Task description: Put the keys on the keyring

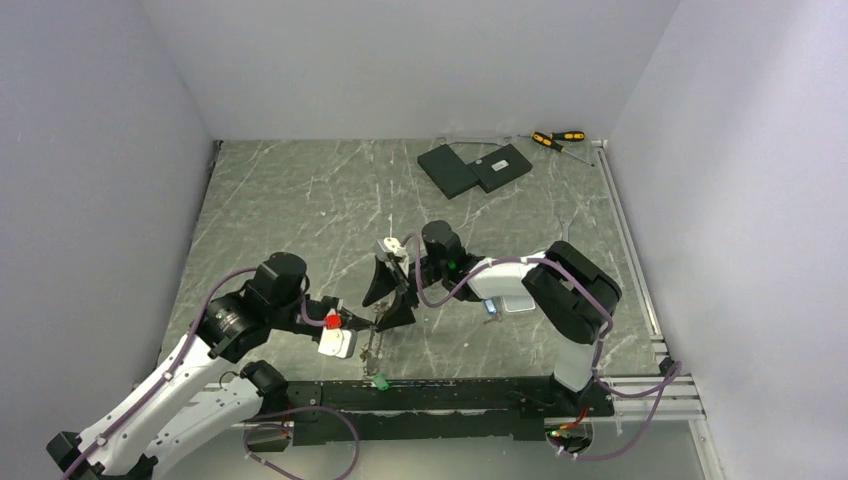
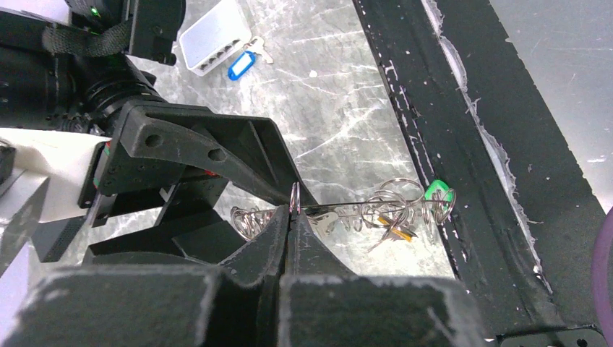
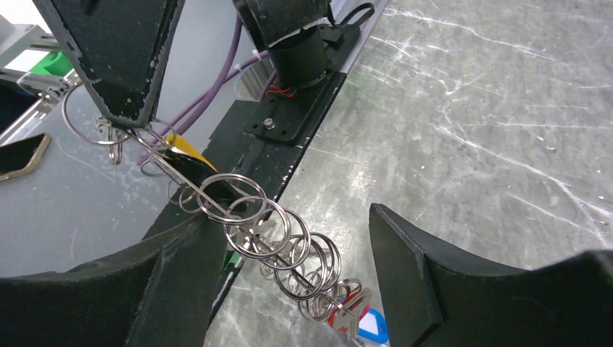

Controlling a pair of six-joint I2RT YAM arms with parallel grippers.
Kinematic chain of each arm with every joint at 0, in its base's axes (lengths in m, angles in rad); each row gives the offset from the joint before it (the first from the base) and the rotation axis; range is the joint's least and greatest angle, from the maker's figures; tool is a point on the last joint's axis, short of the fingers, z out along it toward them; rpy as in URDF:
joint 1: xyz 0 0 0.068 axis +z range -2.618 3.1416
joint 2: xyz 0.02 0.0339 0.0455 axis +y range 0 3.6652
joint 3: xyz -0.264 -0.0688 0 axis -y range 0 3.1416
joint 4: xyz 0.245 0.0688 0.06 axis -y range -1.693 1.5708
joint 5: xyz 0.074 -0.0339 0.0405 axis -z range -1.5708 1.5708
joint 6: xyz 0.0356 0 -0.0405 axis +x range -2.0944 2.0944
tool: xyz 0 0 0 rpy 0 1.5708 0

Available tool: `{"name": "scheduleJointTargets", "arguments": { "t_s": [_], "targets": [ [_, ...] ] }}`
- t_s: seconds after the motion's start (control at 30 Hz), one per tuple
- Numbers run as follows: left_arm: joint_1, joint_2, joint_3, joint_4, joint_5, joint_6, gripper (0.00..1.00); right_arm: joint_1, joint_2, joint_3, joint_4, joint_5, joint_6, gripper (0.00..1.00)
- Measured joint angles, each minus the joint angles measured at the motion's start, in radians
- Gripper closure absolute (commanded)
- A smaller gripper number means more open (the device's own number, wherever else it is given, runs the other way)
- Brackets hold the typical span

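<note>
The keyring (image 3: 269,233) is a thin steel wire loop seen almost edge-on, threaded with a row of small split rings (too overlapped to count) that sit along it like a coil. It is held up off the table near the front rail, between the two arms. The left gripper (image 2: 293,217) is pinched fully closed on its wire. The right gripper (image 3: 296,217) stands wide, one black finger on either side of the strung rings, clamping nothing. On the ring there is one green tag (image 2: 438,191) at the end over the black rail (image 2: 463,144), one yellow tag (image 2: 398,232) near it, and one red-headed key (image 3: 340,312) at the end nearest the right wrist camera. One blue-tagged key (image 2: 239,66) lies flat on the table beside a white slab with a row of ports (image 2: 209,40). Far back lie two black flat pads (image 1: 475,168), overlapping, and two yellow-and-black screwdrivers (image 1: 556,138) close together in the corner. The tabletop (image 1: 300,200) is dark grey stone-patterned with white veins, enclosed by plain white walls (image 1: 400,60) on three sides.
</note>
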Motion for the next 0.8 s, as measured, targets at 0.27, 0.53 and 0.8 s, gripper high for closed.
{"name": "scheduleJointTargets", "arguments": {
  "t_s": [0.27, 0.53, 0.8],
  "targets": [
    [0.000, -0.042, 0.021, -0.009, -0.004, 0.004, 1.00, -0.003, 0.001, 0.017, -0.036, -0.031, -0.025, 0.80],
    [0.010, -0.106, 0.037, -0.012, -0.090, 0.017, 1.00, -0.012, -0.072, 0.006, -0.219, -0.070, -0.149, 1.00],
    [0.011, -0.142, 0.037, 0.007, -0.136, -0.002, 0.59, -0.026, -0.228, 0.012, -0.512, 0.069, -0.271, 1.00]
  ]
}}
